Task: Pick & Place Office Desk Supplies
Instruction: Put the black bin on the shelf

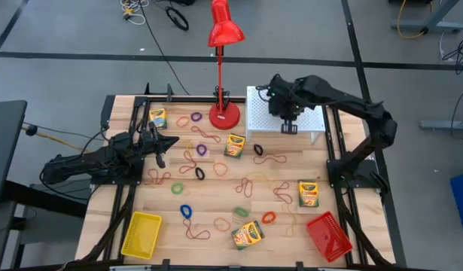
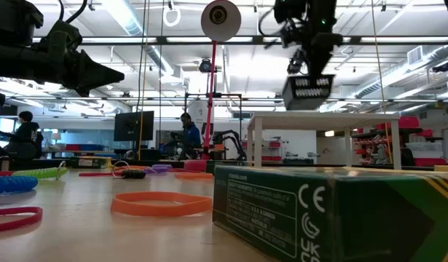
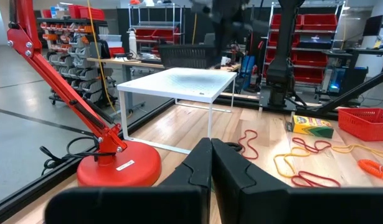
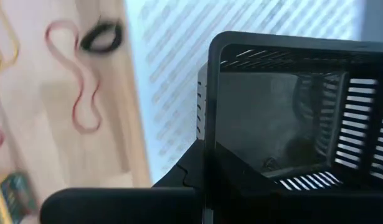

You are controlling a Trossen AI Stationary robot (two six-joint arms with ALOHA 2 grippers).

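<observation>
overhead, the right gripper [image 1: 289, 124] hangs above the white perforated stand [image 1: 312, 120] at the back of the table, its fingers clamped on the rim of a small black slotted basket [image 4: 291, 118], which it holds up off the stand (the low view shows clear air between the two). the left gripper [image 1: 162, 143] hovers over the left side of the table with its fingers pressed together and nothing in them. the crayon boxes lie scattered on the wood: one [image 1: 157, 117] at the back left, one [image 1: 235, 144] just beside the red lamp base [image 1: 224, 115], one [image 1: 309, 193] on the right, one [image 1: 248, 235] near the front. coloured rubber bands [image 1: 187, 213] are strewn all around them. a yellow basket [image 1: 141, 234] sits at the front left corner, a red basket [image 1: 329, 235] at the front right.
</observation>
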